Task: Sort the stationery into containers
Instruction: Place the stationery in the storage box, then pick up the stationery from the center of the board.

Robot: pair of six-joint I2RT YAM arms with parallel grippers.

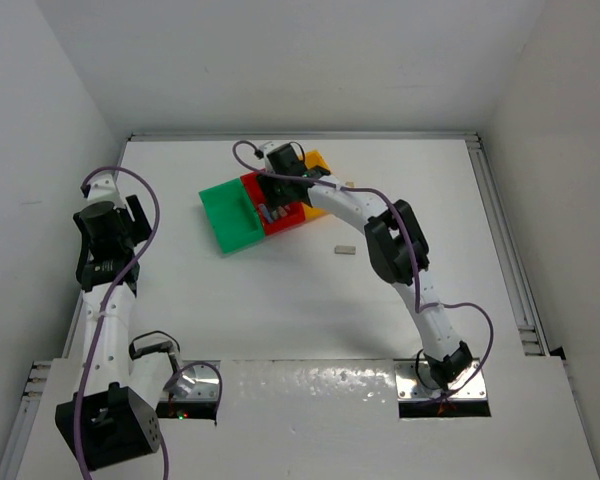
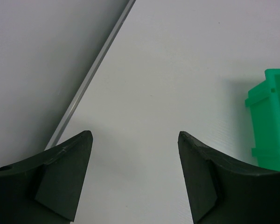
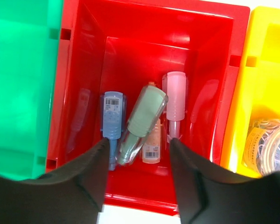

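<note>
Three bins stand in a row: green [image 1: 230,215], red [image 1: 280,212] and orange-yellow [image 1: 318,160]. My right gripper [image 3: 138,142] is open and empty, hovering over the red bin [image 3: 149,56]. In that bin lie a blue piece [image 3: 113,116], a mint green piece [image 3: 142,119], an orange piece [image 3: 153,140] under it and a pink piece [image 3: 175,95]. The yellow bin [image 3: 261,70] holds a clear jar of paper clips. One tan block [image 1: 344,247] lies on the table near the bins. My left gripper [image 2: 134,135] is open and empty over bare table, left of the green bin [image 2: 270,116].
White walls enclose the table on the left, back and right. A metal rail [image 2: 93,70] runs along the table's left edge close to my left gripper. A second small tan piece [image 1: 349,184] lies right of the yellow bin.
</note>
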